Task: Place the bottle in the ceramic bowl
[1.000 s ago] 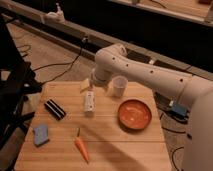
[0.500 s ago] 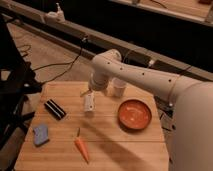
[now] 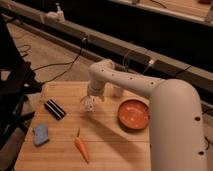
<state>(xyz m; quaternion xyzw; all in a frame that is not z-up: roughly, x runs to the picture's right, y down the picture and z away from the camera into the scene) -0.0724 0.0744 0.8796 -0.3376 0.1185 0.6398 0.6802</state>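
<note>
The gripper point(image 3: 89, 101) hangs from the white arm, low over the left-middle of the wooden table point(image 3: 107, 145). It sits right on the spot of the slim white bottle point(image 3: 88, 107), which it mostly covers; only a pale bit shows beneath it. The orange-red ceramic bowl point(image 3: 134, 114) stands on the table to the right of the gripper, about a bowl's width away, and holds nothing.
A carrot point(image 3: 81, 149) lies near the front edge. A black striped block point(image 3: 55, 109) lies left of the gripper and a blue-grey sponge point(image 3: 40, 134) at front left. A small white cup point(image 3: 118, 91) stands behind the arm. Cables run across the floor behind the table.
The arm has swung left and down, away from the cup, so the gripper now sits over the bottle. The bottle, bowl and other objects have not moved.
</note>
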